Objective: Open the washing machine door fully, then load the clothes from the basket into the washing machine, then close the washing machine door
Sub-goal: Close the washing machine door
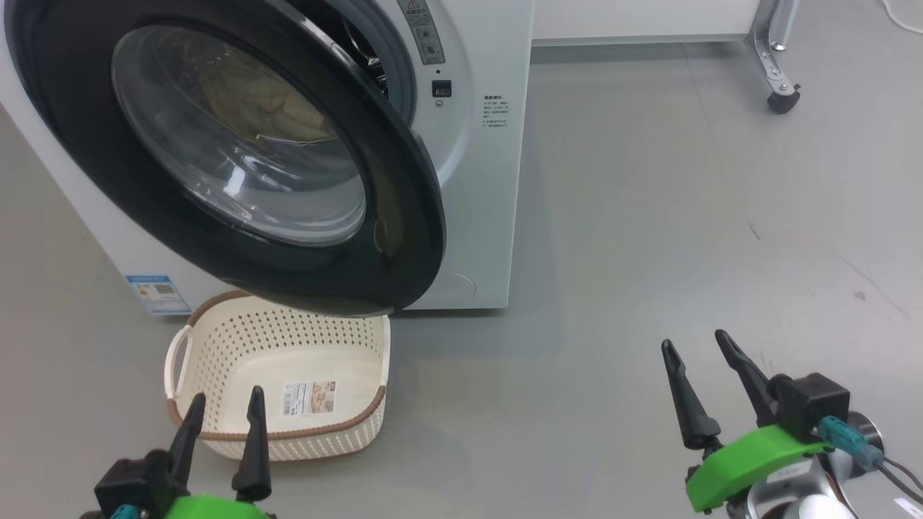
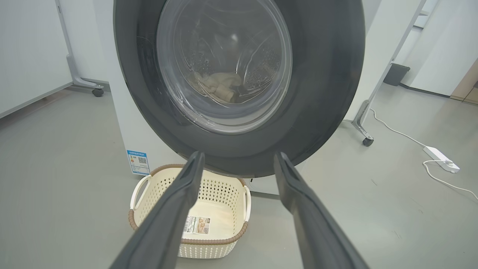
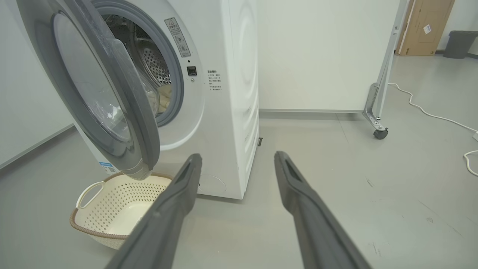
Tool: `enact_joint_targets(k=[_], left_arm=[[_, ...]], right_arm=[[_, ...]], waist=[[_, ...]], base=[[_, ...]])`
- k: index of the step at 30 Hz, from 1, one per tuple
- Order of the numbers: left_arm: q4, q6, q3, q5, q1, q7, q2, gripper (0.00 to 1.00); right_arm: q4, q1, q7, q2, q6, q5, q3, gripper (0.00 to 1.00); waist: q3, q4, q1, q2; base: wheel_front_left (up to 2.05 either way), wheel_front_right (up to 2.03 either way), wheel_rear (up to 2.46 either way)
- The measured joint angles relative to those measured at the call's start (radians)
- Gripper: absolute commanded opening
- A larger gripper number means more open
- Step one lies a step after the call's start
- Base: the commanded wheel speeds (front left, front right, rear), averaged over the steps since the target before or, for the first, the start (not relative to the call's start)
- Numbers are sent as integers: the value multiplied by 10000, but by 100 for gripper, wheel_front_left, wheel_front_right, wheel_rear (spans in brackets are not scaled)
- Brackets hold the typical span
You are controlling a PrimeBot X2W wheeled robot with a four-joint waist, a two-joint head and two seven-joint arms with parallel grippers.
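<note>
The door (image 1: 407, 216) hangs ajar at upper left, clothes (image 1: 252, 101) behind its glass, basket (image 1: 339, 436) bare beneath. Left gripper (image 1: 227, 395) and right gripper (image 1: 694, 340) gape, holding nothing. A glancing push could leave the door unlatched.

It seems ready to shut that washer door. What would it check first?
1. Basket emptied: ok, just its label sticker inside.
2. Clothes in the drum: ok, seen through the washing machine door.
3. No fabric over the gasket: cannot tell, the door partly hides it.
4. That door latched: not ok, it stands ajar.
5. Left tool open, empty: ok.
6. Right tool open, empty: ok.
</note>
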Motion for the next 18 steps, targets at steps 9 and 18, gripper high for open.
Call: enact_joint_targets(k=[9,18], left_arm=[[-102,15,-31,-12,0,90,0,100],[-115,15,-169,-12,-4,163,0,100]], right_arm=[[-10,1,44,0,0,0,-8,100],[12,1,136,0,0,52,-176,0]], waist=[[13,-39,0,0],[128,87,0,0]], base=[[0,0,0],[0,0,0]])
